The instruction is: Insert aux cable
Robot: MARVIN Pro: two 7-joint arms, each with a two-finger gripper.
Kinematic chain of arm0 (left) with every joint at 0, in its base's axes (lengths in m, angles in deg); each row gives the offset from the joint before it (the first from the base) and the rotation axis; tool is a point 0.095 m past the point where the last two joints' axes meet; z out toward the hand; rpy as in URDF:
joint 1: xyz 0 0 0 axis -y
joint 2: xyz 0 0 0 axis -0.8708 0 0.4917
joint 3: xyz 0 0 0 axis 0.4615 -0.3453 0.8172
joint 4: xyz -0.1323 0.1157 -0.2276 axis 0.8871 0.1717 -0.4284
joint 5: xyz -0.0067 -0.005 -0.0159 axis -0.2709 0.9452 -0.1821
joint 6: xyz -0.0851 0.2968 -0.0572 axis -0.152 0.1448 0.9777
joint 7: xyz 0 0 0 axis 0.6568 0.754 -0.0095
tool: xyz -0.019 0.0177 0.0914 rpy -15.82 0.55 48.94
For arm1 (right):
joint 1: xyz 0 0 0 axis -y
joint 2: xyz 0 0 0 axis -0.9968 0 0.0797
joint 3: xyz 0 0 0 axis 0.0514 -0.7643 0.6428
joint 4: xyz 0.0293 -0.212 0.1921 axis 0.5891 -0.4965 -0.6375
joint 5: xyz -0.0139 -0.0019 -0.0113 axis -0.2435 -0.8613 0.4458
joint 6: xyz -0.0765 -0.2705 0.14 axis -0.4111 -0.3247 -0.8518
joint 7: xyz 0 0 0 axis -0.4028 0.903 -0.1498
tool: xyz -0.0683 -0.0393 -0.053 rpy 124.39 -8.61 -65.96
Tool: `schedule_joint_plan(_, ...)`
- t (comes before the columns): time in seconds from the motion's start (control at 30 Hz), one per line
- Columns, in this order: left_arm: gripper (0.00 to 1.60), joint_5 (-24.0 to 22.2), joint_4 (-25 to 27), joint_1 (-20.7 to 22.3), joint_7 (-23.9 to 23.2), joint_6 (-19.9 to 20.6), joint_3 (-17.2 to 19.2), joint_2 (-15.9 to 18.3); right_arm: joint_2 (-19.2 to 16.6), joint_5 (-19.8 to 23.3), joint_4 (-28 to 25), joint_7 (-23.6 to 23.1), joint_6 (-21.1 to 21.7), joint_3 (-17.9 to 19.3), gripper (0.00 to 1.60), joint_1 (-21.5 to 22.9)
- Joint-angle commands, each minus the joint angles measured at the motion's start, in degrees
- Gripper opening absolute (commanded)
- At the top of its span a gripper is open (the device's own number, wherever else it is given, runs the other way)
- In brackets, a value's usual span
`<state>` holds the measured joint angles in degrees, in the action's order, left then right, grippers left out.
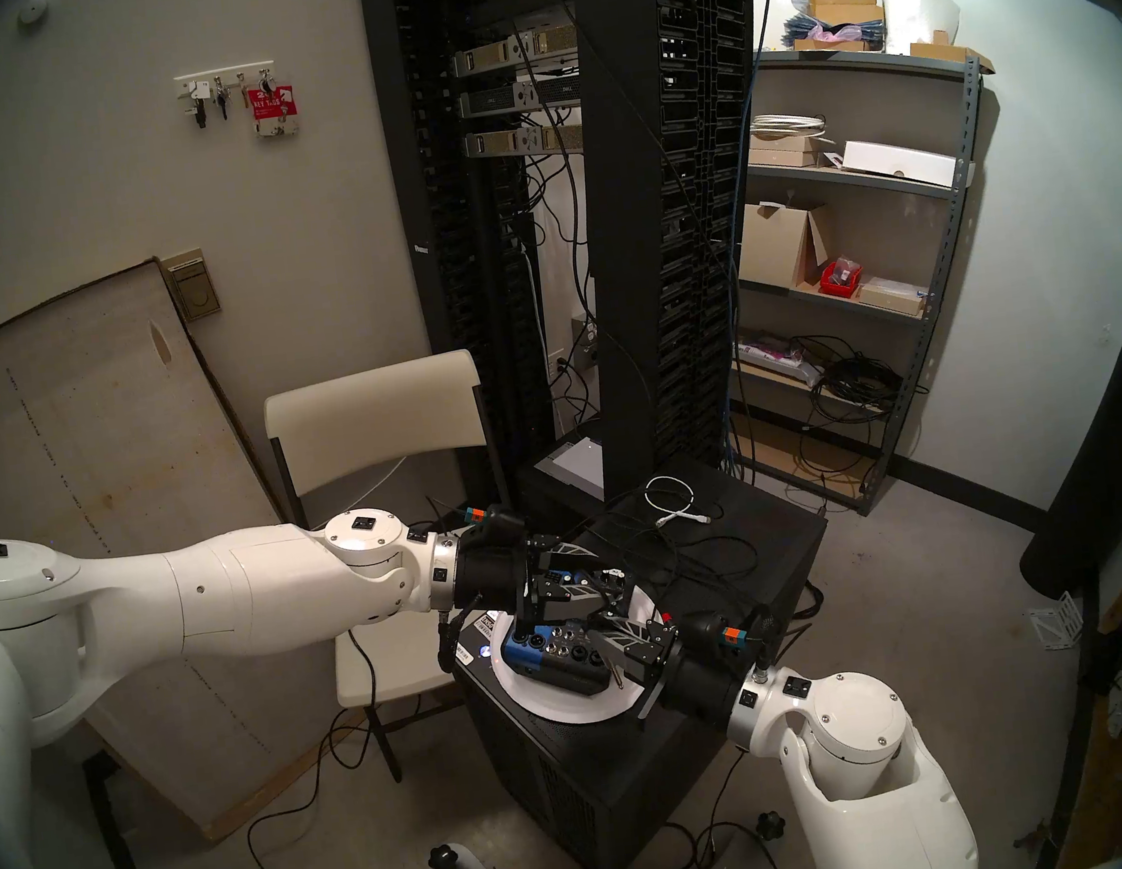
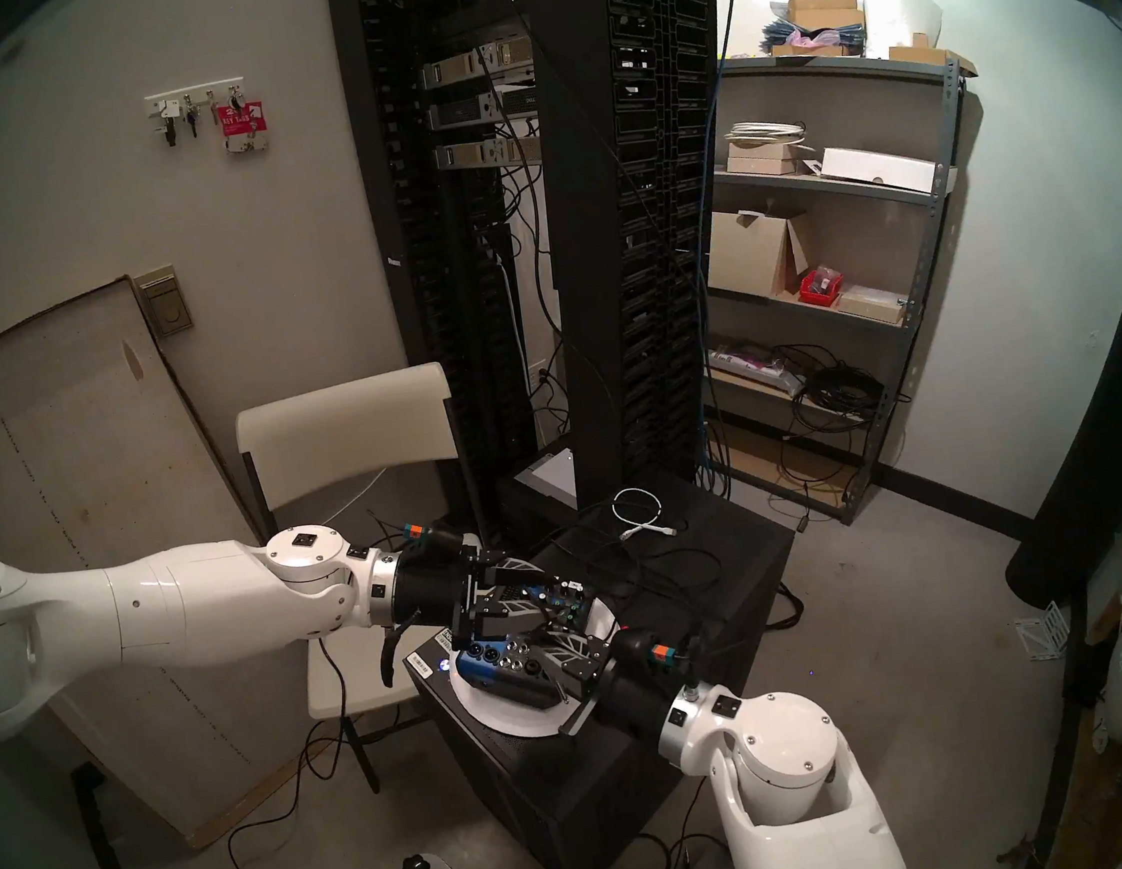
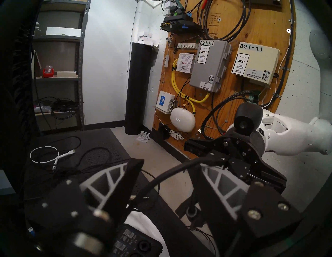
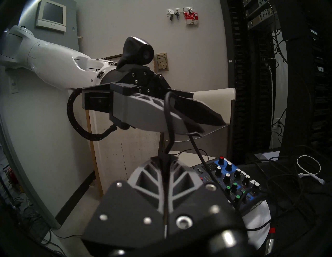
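Observation:
The aux cable [image 4: 168, 116] is a thin black cable. My right gripper [image 4: 164, 158] is shut on it, and the cable leaves the fingertips and loops up over the left gripper's fingers. A thin silver pin [image 1: 616, 676] pokes out below the right fingers, over the white plate [image 1: 576, 711]. On that plate sits a blue and black audio mixer [image 1: 555, 654] with its sockets facing me. My left gripper [image 3: 167, 163] hovers just above the mixer, open. The cable [image 3: 170, 172] arcs across the gap between its fingers without being pinched.
The plate rests on a black cabinet [image 1: 653, 775]. Behind it lie a white coiled cable [image 1: 673, 497] and tangled black leads. A red-ringed plug [image 4: 272, 230] lies by the plate. A chair [image 1: 369, 431] stands on the left, a server rack [image 1: 588, 211] behind and shelving [image 1: 872, 248] on the right.

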<state>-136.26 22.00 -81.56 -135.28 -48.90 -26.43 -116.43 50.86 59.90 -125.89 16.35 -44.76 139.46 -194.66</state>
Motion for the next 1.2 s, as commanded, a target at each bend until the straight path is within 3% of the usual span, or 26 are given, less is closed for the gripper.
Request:
schedule_joint_plan(0.0, 1.10, -0.47, 0.82, 0.48, 0.07, -0.49, 0.78, 0.13, 0.14, -0.10, 1.08, 0.30, -1.33, -1.39, 0.00, 2.77)
schedule_joint_plan(0.73, 1.11, -0.86, 1.00, 0.35, -0.09, -0.54, 0.70, 1.21, 0.03, -0.54, 6.90, 4.07, -3.84, -3.29, 0.00, 8.58)
schedule_joint_plan(0.8, 1.17, -0.66, 1.07, 0.42, 0.05, -0.42, 0.57, 1.32, 0.09, -0.41, 6.86, 4.09, -3.85, -3.03, 0.00, 8.76)
schedule_joint_plan(0.83, 1.37, -0.67, 1.12, 0.42, 0.06, -0.37, 0.54, 1.42, 0.05, -0.34, 6.80, 4.00, -3.78, -2.85, 0.00, 8.83)
schedule_joint_plan(0.87, 1.37, -0.67, 1.12, 0.42, 0.06, -0.37, 0.54, 1.42, 0.05, -0.34, 6.80, 4.00, -3.78, -2.85, 0.00, 8.83)
schedule_joint_plan(0.93, 1.60, -0.76, 1.46, 0.32, 0.85, -0.16, 0.39, 2.29, -0.39, 0.08, 6.16, 3.84, -3.61, -2.32, 0.00, 8.60)
schedule_joint_plan(1.17, 1.60, -0.76, 2.03, -0.18, 3.02, 0.04, -0.34, 4.95, -0.76, 0.58, 4.76, 3.61, -3.41, -1.24, 0.00, 7.63)
